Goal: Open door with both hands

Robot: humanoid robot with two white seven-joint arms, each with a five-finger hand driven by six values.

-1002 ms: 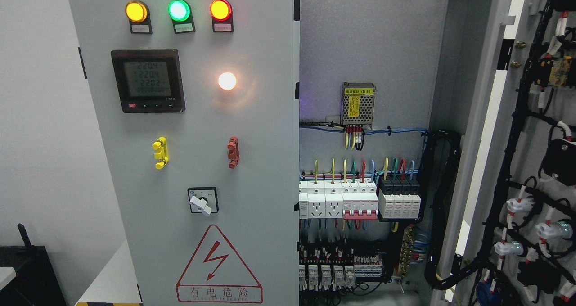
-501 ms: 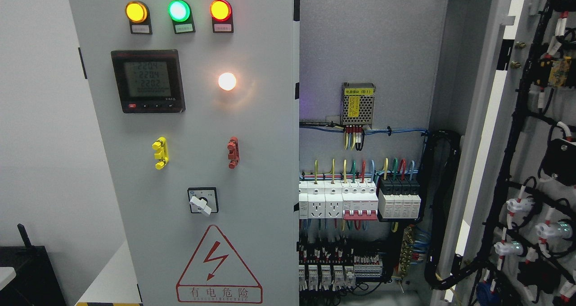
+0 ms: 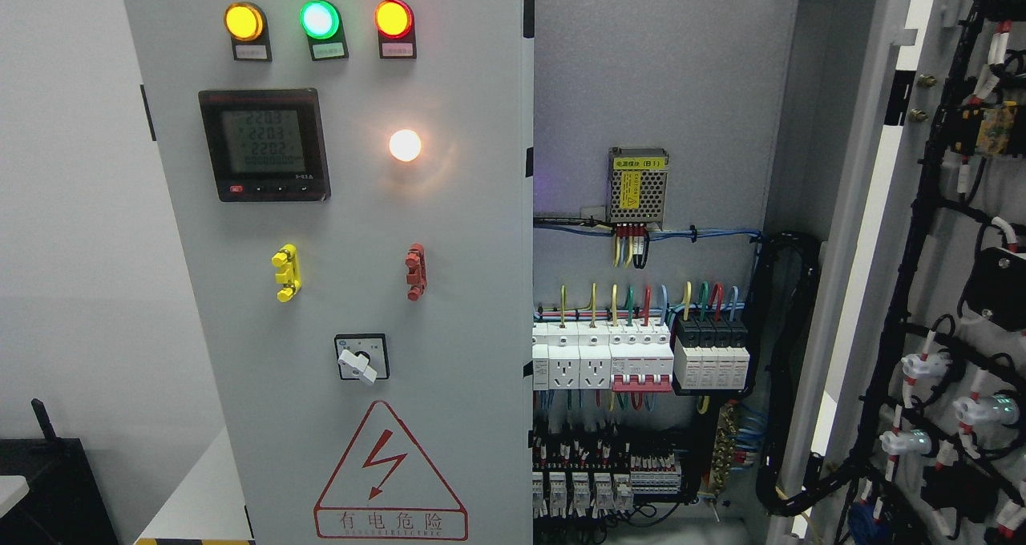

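Neither robot hand is in view, so state cannot be told; the right door [image 3: 938, 272] stands swung open at right, the left door [image 3: 353, 288] is closed, and breakers [image 3: 641, 361] sit deeper inside the cabinet.

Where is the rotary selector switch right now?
In the head view, the rotary selector switch sits low on the closed left door, above the red warning triangle and below the yellow handle.

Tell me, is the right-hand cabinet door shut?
No, the right door is swung wide open, showing the breakers and wiring inside.
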